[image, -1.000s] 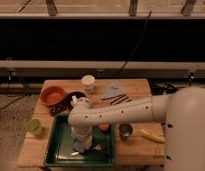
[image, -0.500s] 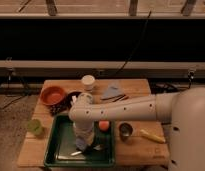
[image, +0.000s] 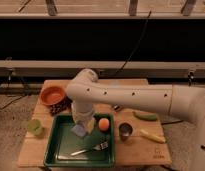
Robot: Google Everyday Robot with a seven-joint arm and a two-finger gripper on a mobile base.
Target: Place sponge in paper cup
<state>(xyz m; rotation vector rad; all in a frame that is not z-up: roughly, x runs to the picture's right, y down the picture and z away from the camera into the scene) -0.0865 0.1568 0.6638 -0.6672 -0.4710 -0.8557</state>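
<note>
My gripper (image: 84,125) hangs from the white arm over the upper left part of the green tray (image: 56,155). It is shut on the sponge (image: 77,131), a small grey-blue block that sticks out at its lower left, well above the tray floor. The paper cup is hidden; the arm's elbow (image: 86,81) covers the back middle of the table.
In the tray lie an orange ball (image: 103,123) and a fork (image: 91,147). An orange bowl (image: 52,94) and dark items (image: 59,108) stand back left, a light green cup (image: 34,126) left. A metal cup (image: 125,131), a green vegetable (image: 145,116) and a banana (image: 153,136) lie right.
The gripper has risen from low in the tray and shifted toward the tray's back edge, with the sponge at its tip. The elbow has swung over the spot where the paper cup showed.
</note>
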